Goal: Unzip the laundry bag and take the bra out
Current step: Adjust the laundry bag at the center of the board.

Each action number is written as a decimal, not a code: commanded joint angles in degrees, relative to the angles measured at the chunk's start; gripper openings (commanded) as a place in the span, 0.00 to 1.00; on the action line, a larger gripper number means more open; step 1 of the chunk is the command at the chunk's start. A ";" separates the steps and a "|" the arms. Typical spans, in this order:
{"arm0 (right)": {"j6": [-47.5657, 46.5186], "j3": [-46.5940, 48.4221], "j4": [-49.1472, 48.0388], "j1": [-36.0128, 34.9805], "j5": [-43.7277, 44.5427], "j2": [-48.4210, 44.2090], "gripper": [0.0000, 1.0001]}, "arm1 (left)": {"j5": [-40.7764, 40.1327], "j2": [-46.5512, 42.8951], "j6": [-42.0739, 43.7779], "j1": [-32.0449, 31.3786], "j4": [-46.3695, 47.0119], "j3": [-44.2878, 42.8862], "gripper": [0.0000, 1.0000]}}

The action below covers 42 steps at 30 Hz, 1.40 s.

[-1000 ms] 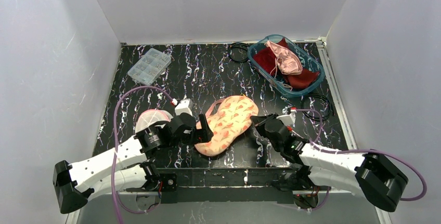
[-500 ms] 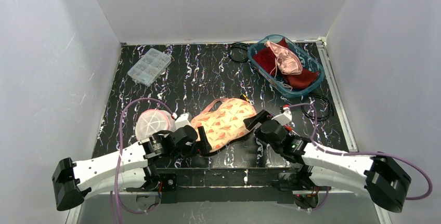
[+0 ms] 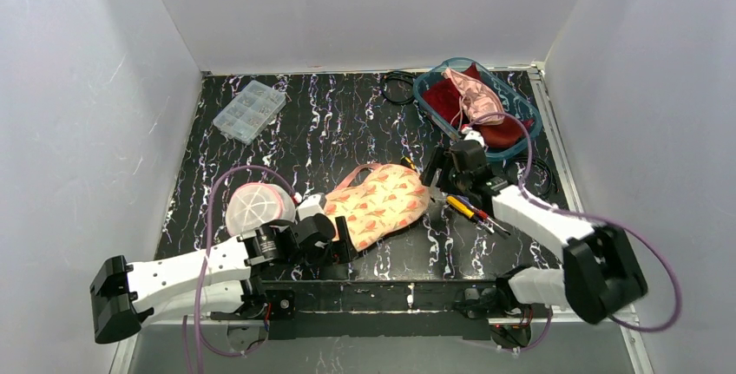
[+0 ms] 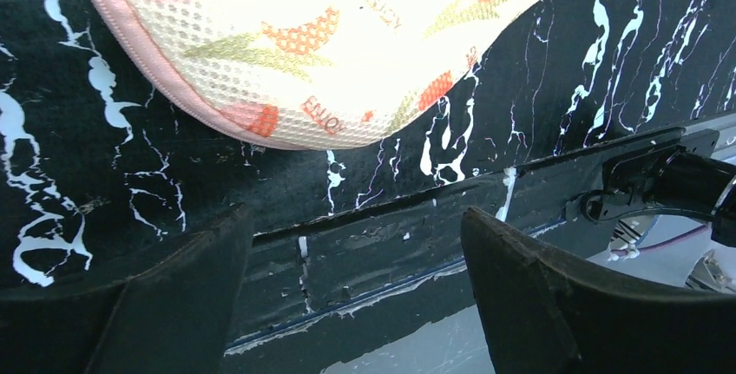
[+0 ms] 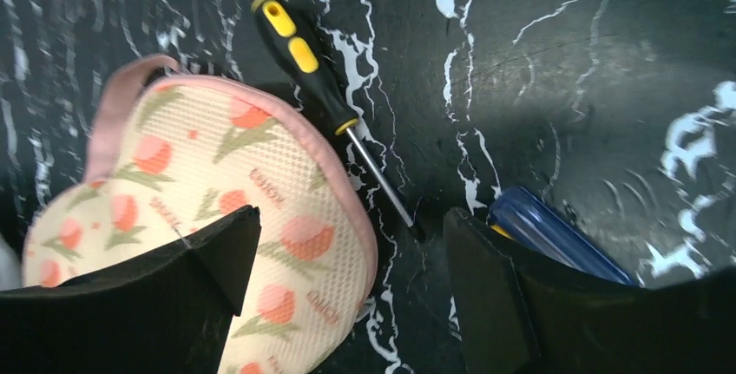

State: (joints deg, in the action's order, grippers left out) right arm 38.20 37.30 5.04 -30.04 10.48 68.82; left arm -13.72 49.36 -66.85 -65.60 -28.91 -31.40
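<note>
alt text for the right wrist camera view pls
A floral mesh laundry bag with pink trim lies on the black marbled table, a yellow-and-black screwdriver beside its edge. Two dark fingers frame the bottom, spread apart and holding nothing; a blue tool handle peeks out behind one.

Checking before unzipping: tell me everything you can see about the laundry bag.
The laundry bag is an oval pouch of cream mesh printed with orange-pink tulips, bound in pink, with a pink loop at one end. It lies flat near the front of the table; its zip state is unclear. A screwdriver lies beside its rim. The left end effector and right end effector are open, gripping nothing.
</note>
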 commanded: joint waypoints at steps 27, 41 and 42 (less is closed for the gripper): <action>6.68 -17.27 -10.00 -0.25 -21.29 -7.82 0.01 | 1.16 29.48 14.55 15.79 9.88 -12.67 0.68; 21.18 -22.80 -16.55 -14.60 -11.74 -15.05 0.54 | 2.47 27.13 20.19 24.93 3.80 -18.34 0.85; 21.03 -22.46 -15.66 -14.62 -11.20 -15.32 0.59 | 2.90 25.56 20.09 24.91 3.04 -17.68 0.88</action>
State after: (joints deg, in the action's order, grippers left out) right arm 56.03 14.06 -7.77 -43.31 -2.57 54.57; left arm -12.05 80.47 -47.92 -40.62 -22.72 -48.05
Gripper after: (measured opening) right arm 0.503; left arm 0.832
